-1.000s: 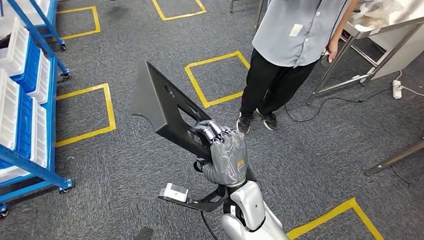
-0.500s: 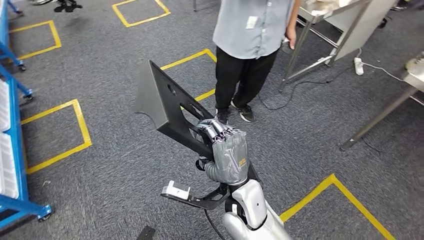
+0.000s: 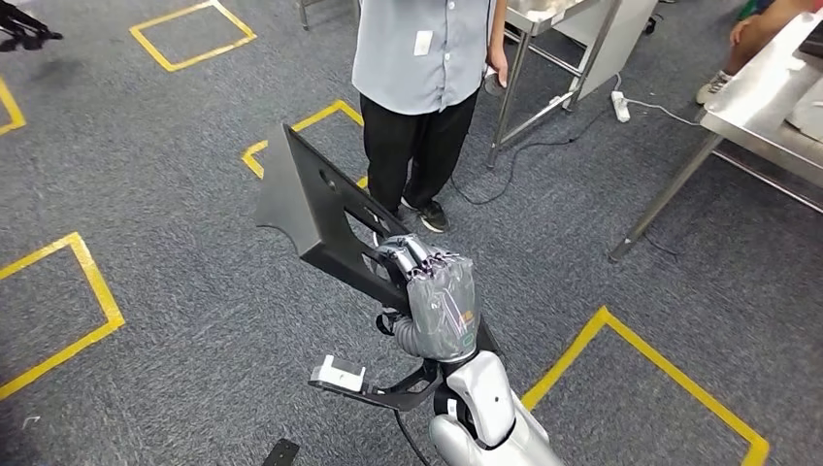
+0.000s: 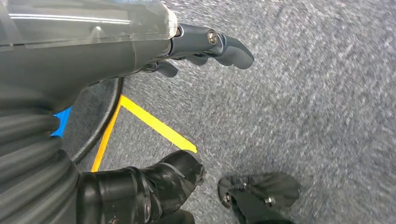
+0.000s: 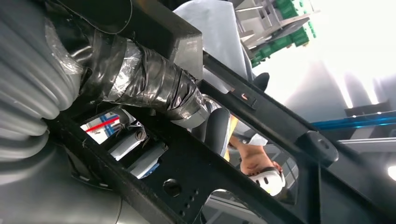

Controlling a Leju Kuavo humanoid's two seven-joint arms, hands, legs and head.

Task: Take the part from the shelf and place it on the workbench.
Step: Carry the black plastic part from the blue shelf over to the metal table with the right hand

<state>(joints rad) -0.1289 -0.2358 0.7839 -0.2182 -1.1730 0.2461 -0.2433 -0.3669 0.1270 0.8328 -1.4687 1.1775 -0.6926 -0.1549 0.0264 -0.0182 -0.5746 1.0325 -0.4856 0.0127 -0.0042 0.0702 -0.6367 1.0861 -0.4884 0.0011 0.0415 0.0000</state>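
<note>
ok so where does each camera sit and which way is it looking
Head view: high on the body, looking down at grey carpet, a person, and the right hand gripping the black part.
Left wrist view: behind the left hand, facing the floor.
Right wrist view: behind the right hand, looking through the part.
Head and right wrist views share part and person.

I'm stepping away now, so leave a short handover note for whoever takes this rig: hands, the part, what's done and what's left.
Right hand: grips the black part, fingers through its cutout, held up over the carpet.
Left hand: holds nothing, hangs over the floor.
Done: the part is off the shelf.
Left: carry it to a workbench and set it down. A metal table stands ahead on the right. A person stands close in front of the part, so go carefully.
</note>
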